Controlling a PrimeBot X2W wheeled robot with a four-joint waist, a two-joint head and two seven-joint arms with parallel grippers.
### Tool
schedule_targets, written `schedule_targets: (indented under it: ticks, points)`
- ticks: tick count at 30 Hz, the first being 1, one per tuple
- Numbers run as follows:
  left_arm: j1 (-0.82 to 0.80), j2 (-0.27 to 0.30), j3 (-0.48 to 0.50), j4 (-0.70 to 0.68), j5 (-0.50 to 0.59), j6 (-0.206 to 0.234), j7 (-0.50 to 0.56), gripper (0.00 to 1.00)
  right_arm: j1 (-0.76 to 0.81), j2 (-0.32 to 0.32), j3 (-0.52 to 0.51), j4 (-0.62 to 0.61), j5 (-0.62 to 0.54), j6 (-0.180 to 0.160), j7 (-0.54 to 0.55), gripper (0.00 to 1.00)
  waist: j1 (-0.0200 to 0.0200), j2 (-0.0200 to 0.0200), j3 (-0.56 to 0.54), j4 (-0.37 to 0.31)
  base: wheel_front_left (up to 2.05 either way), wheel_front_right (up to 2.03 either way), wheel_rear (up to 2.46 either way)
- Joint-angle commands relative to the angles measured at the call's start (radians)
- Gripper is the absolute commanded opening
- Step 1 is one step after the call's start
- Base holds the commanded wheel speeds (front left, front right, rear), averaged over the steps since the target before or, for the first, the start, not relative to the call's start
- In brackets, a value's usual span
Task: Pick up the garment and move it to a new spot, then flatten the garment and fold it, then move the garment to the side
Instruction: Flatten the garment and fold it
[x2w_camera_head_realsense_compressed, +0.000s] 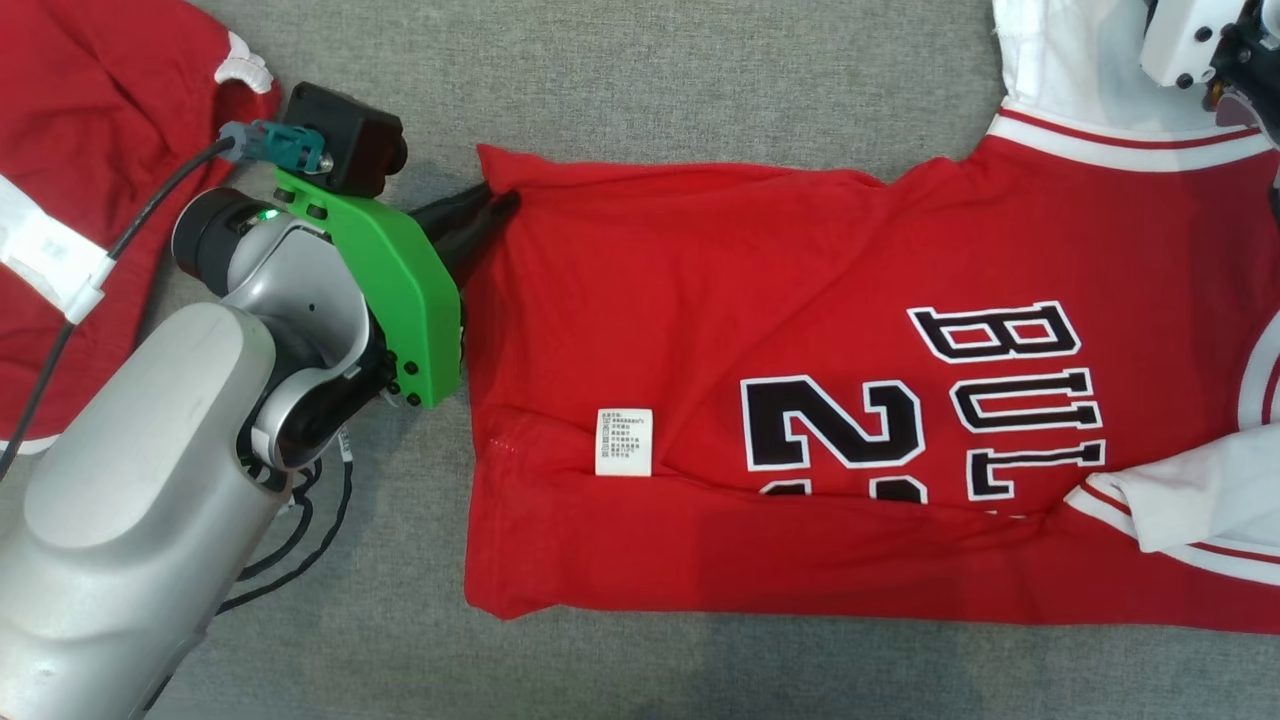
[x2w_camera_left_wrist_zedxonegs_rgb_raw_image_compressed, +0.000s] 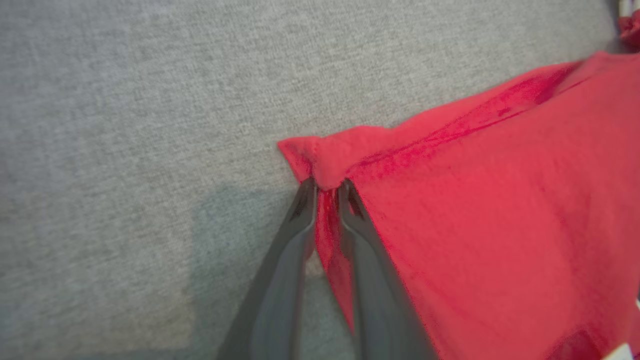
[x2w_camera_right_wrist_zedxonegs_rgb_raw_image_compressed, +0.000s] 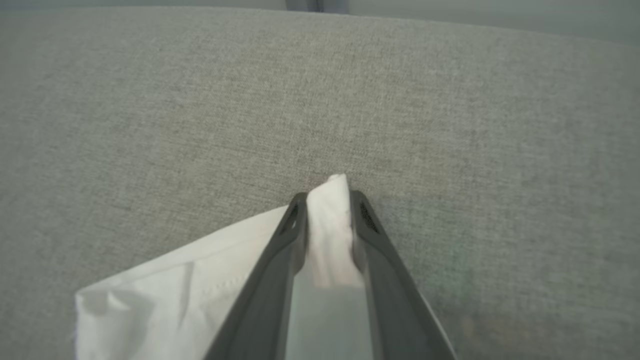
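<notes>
Grey fabric surface (x2w_camera_head_realsense_compressed: 650, 80); jersey (x2w_camera_head_realsense_compressed: 700, 300) lengthwise left-right, hem left, shoulders right.

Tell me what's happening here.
A two-armed robot is handling a red Bulls jersey spread on a grey fabric surface. Its left gripper is pinched on the jersey's red corner, and its right gripper on the tip of a white sleeve. The jersey lies on the surface, not lifted. Another red garment lies at the left.

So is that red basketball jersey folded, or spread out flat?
Partly folded. The red basketball jersey lies flat on the grey cloth surface, but its near edge is turned over the black digits, cutting them off.
</notes>
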Motion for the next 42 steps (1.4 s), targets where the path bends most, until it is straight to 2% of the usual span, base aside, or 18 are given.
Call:
schedule_targets:
  ticks: [1,7,11,15,18,20,25,33,38,42]
  points:
    - [0.060,-0.009,-0.051,0.043,-0.013,-0.014,0.039,0.00,0.047,0.011,0.021,0.035,0.015,0.000,0.026,0.00,0.0000,0.0000,-0.007,-0.007,0.00,0.00,0.00]
    - [0.063,-0.019,-0.046,0.044,-0.028,-0.021,0.020,0.00,0.052,-0.005,0.049,-0.005,0.099,0.000,-0.009,0.00,0.0000,0.0000,-0.036,-0.037,0.00,0.00,0.00]
    - [0.062,-0.006,-0.011,0.025,-0.006,0.005,-0.045,0.00,0.057,-0.017,0.071,-0.067,0.158,0.000,-0.073,0.00,0.0000,0.0000,-0.067,-0.064,0.00,0.00,0.00]
    - [0.112,0.030,0.030,-0.047,0.017,0.045,-0.129,0.00,0.119,-0.059,0.095,-0.172,0.242,0.000,-0.132,0.00,0.0000,0.0000,-0.113,-0.093,0.00,0.00,0.00]
    - [0.175,0.064,0.053,-0.115,0.042,0.091,-0.192,0.00,0.196,-0.107,0.090,-0.267,0.299,0.000,-0.167,0.00,0.0000,0.0000,-0.152,-0.113,0.00,0.00,0.00]
    - [0.243,0.097,0.074,-0.179,0.058,0.140,-0.238,0.00,0.290,-0.155,0.049,-0.349,0.344,0.000,-0.195,0.00,0.0000,0.0000,-0.186,-0.133,0.00,0.00,0.00]
    - [0.324,0.142,0.107,-0.257,0.054,0.194,-0.271,0.00,0.434,-0.192,-0.034,-0.435,0.388,0.000,-0.215,0.00,0.0000,0.0000,-0.225,-0.158,0.00,0.00,0.00]
    - [0.460,0.158,0.112,-0.374,0.043,0.261,-0.309,0.00,0.689,-0.159,-0.130,-0.593,0.413,0.000,-0.273,0.00,0.0000,0.0000,-0.257,-0.172,0.00,0.00,0.00]
    - [0.617,0.159,0.127,-0.425,0.009,0.313,-0.377,0.00,0.867,-0.086,-0.149,-0.659,0.389,0.000,-0.340,0.00,0.0000,0.0000,-0.258,-0.187,0.00,0.00,0.00]
    - [0.695,0.150,0.143,-0.434,-0.021,0.332,-0.417,0.00,0.954,-0.038,-0.161,-0.678,0.377,0.000,-0.379,0.00,0.0000,0.0000,-0.266,-0.189,0.00,0.00,0.00]
